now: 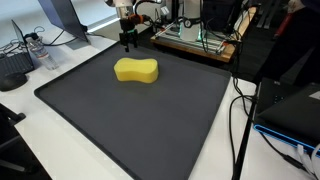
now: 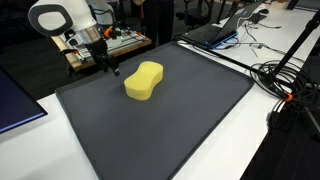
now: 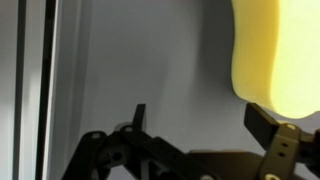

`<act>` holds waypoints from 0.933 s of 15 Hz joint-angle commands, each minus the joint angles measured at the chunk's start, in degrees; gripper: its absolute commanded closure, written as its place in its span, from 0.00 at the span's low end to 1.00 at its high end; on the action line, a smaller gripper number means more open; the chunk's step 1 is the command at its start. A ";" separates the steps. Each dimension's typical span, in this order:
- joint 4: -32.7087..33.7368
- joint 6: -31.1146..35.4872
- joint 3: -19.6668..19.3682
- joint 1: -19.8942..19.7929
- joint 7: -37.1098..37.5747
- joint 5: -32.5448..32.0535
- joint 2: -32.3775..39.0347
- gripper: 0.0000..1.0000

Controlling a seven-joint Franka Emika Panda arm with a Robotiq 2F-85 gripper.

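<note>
A yellow peanut-shaped sponge [image 1: 137,70] [image 2: 144,81] lies on the dark mat [image 1: 140,115] [image 2: 170,125], toward its far side. My gripper [image 1: 128,42] [image 2: 109,68] hangs just above the mat's far edge, a short way from one end of the sponge and apart from it. In the wrist view the gripper [image 3: 200,125] stands open with only grey mat between the fingers; the sponge [image 3: 275,50] fills the upper right, just beyond the right fingertip [image 3: 262,125]. Nothing is held.
A wooden board with electronics [image 1: 195,38] [image 2: 110,42] sits behind the mat. Cables [image 1: 240,110] [image 2: 285,85] trail along one side. A keyboard [image 1: 14,68] and laptops [image 2: 225,28] stand off the mat. The mat's pale edge strip [image 3: 40,80] runs down the wrist view.
</note>
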 commanded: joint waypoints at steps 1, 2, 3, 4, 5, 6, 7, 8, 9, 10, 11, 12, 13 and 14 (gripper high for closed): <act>-0.49 0.16 3.74 -0.15 1.71 -0.89 -8.63 0.00; -0.56 0.15 3.56 1.21 1.94 -0.18 -9.68 0.00; -0.59 0.14 3.30 2.54 1.87 0.26 -10.72 0.00; -1.17 0.17 2.55 4.20 1.68 0.89 -11.33 0.00; -1.90 0.19 1.82 5.95 1.31 1.65 -11.67 0.00; -2.45 0.29 0.90 7.97 1.06 2.41 -11.76 0.00; -2.93 0.36 -0.62 10.46 1.03 3.32 -11.46 0.00; -3.83 0.37 -1.84 12.48 1.04 4.00 -11.06 0.00; -4.72 0.41 -2.69 13.96 1.02 4.17 -10.69 0.00; -5.51 0.83 -3.91 15.85 1.01 4.71 -10.08 0.00; -6.39 1.01 -4.79 17.47 1.01 5.07 -9.81 0.00; -7.21 1.01 -5.69 19.00 1.01 5.29 -9.50 0.00; -8.12 1.01 -7.42 21.48 1.02 5.68 -8.58 0.00; -9.06 1.04 -9.26 23.88 1.04 6.47 -7.56 0.00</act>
